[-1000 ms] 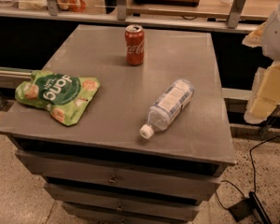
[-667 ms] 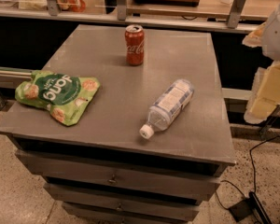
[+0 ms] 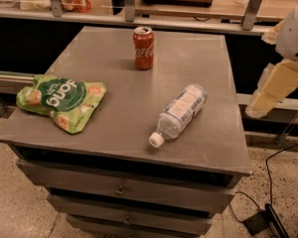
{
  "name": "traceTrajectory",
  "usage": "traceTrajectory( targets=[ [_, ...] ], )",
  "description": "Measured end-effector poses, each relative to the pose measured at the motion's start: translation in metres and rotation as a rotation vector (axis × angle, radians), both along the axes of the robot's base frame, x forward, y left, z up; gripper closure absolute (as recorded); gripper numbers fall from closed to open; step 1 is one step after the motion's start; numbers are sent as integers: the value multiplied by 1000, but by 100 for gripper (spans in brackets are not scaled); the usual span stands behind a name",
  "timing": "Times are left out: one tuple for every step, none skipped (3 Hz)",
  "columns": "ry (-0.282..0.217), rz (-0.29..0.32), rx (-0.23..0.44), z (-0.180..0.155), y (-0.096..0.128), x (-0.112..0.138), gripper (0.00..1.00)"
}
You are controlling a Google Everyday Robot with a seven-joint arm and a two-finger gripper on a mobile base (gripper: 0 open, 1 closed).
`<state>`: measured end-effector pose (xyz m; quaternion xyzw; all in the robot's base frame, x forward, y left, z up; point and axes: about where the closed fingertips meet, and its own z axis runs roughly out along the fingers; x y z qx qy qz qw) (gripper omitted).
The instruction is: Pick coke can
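The coke can is red with white script and a silver top. It stands upright near the far edge of the grey cabinet top. My gripper shows as cream-coloured parts under a white arm link at the right edge of the camera view. It hangs off the cabinet's right side, well away from the can and to its right. It holds nothing that I can see.
A clear plastic bottle with a white cap lies on its side right of centre. A green snack bag lies at the left edge. Drawers are below the top. A railing and counter run behind. Cables lie on the floor at the right.
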<state>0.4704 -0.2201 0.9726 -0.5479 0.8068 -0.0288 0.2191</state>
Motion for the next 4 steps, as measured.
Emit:
traceTrajectory(
  targets=[
    [-75, -101, 114, -8, -9, 27, 0],
    [-166, -174, 256, -15, -12, 51, 0],
    [-256, -194, 383, -12, -4, 84, 0],
    [-304, -191, 521, -17, 9, 120, 0]
  ],
)
